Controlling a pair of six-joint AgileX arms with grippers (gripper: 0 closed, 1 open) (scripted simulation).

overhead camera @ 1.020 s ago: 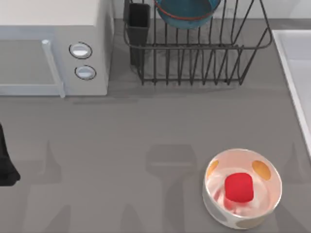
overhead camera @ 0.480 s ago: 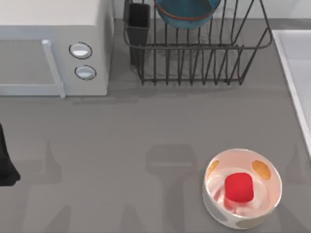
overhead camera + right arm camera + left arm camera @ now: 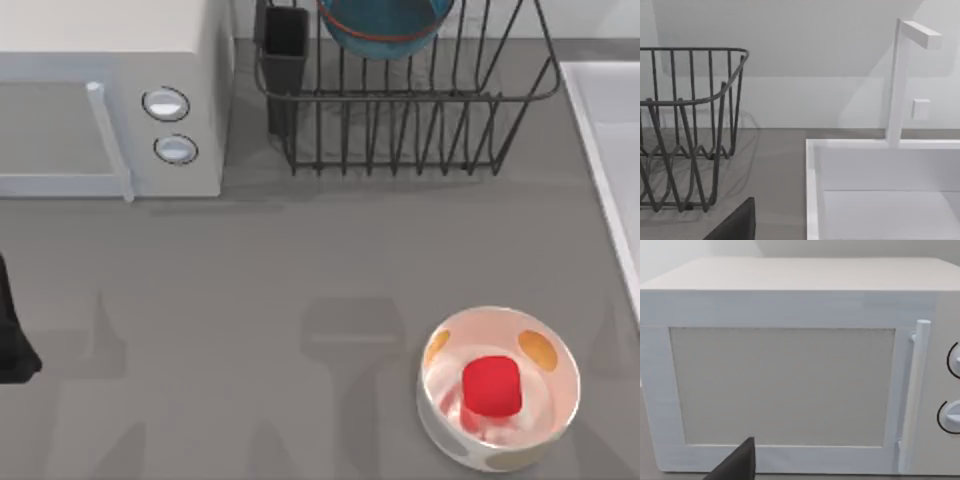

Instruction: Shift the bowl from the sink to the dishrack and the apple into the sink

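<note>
The teal-blue bowl (image 3: pixel 385 25) with its red-orange rim stands inside the dark wire dishrack (image 3: pixel 420 130) at the back middle of the table. Down in the front right, the red apple (image 3: pixel 491 386) lies inside a white bowl (image 3: pixel 545 400) with orange spots. The pale sink (image 3: pixel 612 150) runs along the right edge, and its basin (image 3: pixel 880 200) is bare. My left arm (image 3: pixel 12 340) is parked at the left edge, with a dark part of the left gripper (image 3: pixel 737 465) facing the microwave. A dark part of my right gripper (image 3: pixel 735 225) hangs between the dishrack (image 3: pixel 685 130) and the sink.
A white microwave (image 3: pixel 110 100) fills the back left, its door and handle (image 3: pixel 912 390) shut. A black utensil cup (image 3: pixel 285 45) sits at the dishrack's left corner. A white faucet (image 3: pixel 900 80) rises behind the sink. Bare grey tabletop (image 3: pixel 250 300) spreads across the middle.
</note>
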